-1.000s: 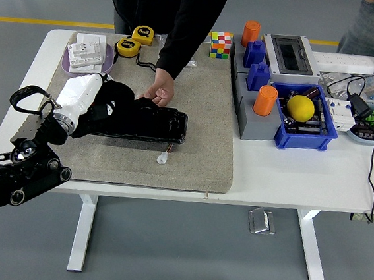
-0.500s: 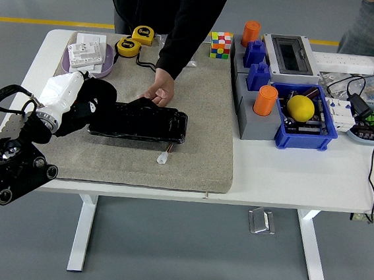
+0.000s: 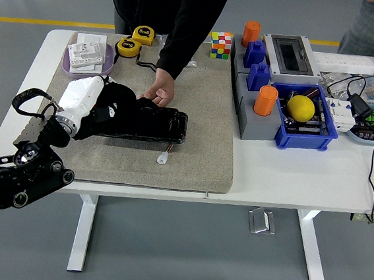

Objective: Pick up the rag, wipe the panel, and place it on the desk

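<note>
A black, round-jointed left robot arm with a looped cable and white forearm shell is seen, its black-gloved left hand seemingly marked white, opposite a person's black long sleeve.

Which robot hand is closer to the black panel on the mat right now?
Left. The left hand sits over the black panel's left end, apparently pressing a dark rag against it. The right hand is out of view, so it can't be placed.
</note>
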Controlling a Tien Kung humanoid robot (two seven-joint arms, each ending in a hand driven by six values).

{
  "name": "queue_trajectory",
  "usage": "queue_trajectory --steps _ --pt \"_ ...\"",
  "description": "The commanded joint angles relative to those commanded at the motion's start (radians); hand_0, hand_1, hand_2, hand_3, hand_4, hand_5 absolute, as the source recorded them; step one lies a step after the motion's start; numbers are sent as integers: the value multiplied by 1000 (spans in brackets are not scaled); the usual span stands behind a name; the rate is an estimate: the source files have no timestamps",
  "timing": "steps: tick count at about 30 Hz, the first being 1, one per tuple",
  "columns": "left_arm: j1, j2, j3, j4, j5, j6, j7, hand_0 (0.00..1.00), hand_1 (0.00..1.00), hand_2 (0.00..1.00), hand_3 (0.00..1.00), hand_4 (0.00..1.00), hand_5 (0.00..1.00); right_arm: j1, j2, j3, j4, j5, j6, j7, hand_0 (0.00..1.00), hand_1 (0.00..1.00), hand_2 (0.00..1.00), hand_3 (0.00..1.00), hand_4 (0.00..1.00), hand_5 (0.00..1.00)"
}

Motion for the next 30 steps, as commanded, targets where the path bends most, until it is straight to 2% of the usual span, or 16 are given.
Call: queue_trajectory --steps 13,20,30 --pt "-49 -48 89 -16 -22 -2 7 192 119 501 487 269 2 2 -3 -16 -1 5 3 -1 758 569 702 599 998 548" --pt "-86 -84 149 -33 -32 -5 14 192 120 501 487 269 2 5 -3 -21 1 5 2 -1 758 569 701 599 998 549" --pt "-120 -111 183 -41 -32 -7 22 192 119 501 488 268 2 9 -9 -29 2 6 2 -3 758 569 701 599 998 548"
